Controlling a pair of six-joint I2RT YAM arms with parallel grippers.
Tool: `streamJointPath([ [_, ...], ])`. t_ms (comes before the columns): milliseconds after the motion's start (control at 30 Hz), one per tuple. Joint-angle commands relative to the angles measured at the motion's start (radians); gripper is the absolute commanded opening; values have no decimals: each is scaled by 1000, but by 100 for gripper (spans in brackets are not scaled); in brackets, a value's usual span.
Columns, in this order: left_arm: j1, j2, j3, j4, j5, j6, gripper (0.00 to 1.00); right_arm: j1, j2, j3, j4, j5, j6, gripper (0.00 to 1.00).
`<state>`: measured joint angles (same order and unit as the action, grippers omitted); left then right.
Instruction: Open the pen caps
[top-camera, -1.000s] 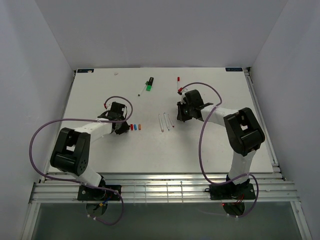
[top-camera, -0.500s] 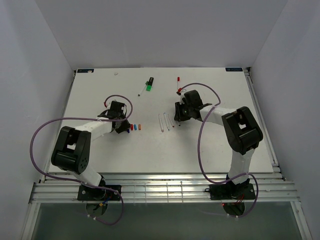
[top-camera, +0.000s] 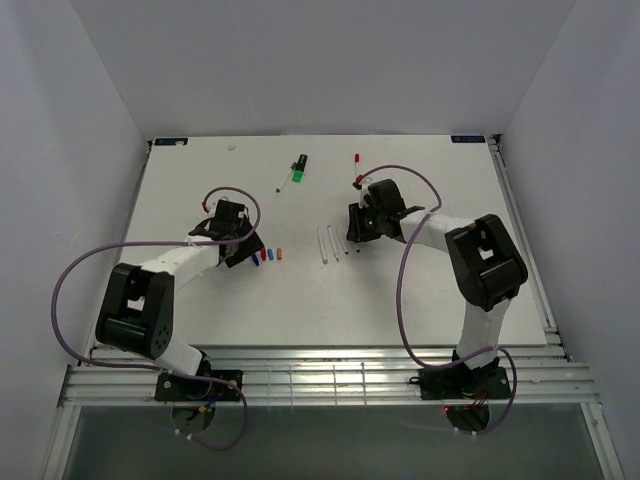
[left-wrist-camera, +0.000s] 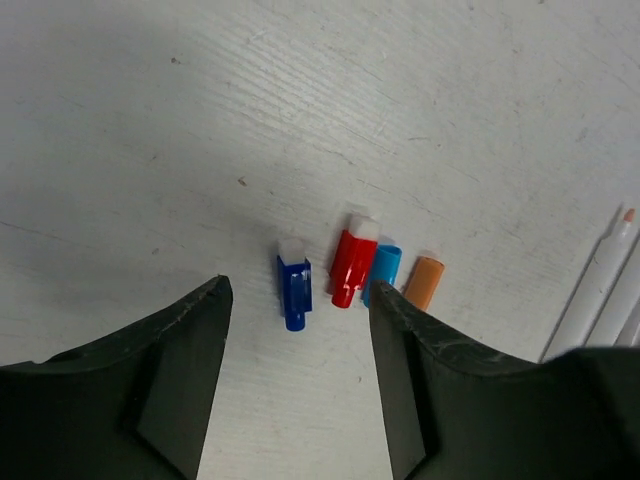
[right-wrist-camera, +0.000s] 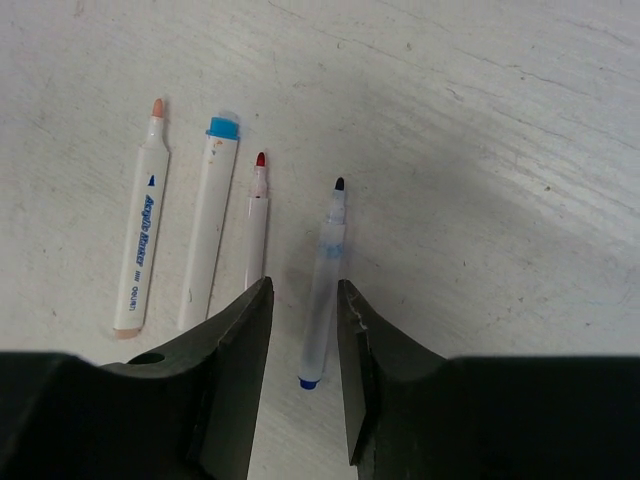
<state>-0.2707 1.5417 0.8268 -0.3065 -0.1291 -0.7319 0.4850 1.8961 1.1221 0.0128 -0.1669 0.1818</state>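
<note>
Your left gripper (left-wrist-camera: 297, 300) stood apart, four smooth stubby caps (left-wrist-camera: 350, 268) just ahead of it, bare scuffed table (left-wrist-camera: 150, 120) beyond. Your right gripper (right-wrist-camera: 303, 290) stood slightly apart over a thin round pen (right-wrist-camera: 325, 270).

A wide gap separates the caps (top-camera: 270, 254) from the pens (top-camera: 332, 243).

- Four loose pen caps: dark blue cap (left-wrist-camera: 293, 290), red cap (left-wrist-camera: 350, 268), light blue cap (left-wrist-camera: 381, 272), orange cap (left-wrist-camera: 424, 282).
- Four uncapped white pens: orange-tipped pen (right-wrist-camera: 142, 245), light-blue-tipped pen (right-wrist-camera: 207, 240), red-tipped pen (right-wrist-camera: 256, 225), dark-tipped pen (right-wrist-camera: 326, 280).
- One black marker (top-camera: 299, 167), green-capped.
- One red-topped pen (top-camera: 356, 160), too small to detail.
</note>
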Motion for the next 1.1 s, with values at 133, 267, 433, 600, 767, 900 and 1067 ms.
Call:
streamJointPath([
  [133,4,-149,57,-37,49,-6,75,-69,-192,-7,-37,36,50,41],
  [267,4,-199,78,-63,65,0,80,-155,-250,5,-99,56,62,44],
  [433,1,-275,52,-25,120,-37,83,-226,-146,196,-155,58,16,46],
  [600,-2,-356,-35,75,221,-38,86,-227,81,476,-204,92,-90,54],
  [767,-4,-362,-38,81,224,-23,87,-218,250,746,-209,135,-102,65],
  [900,-5,-357,-44,118,264,-43,87,-191,400,898,-224,164,-140,67],
  [1067,-9,-358,-77,170,292,-61,87,-158,489,970,-186,222,-160,66],
])
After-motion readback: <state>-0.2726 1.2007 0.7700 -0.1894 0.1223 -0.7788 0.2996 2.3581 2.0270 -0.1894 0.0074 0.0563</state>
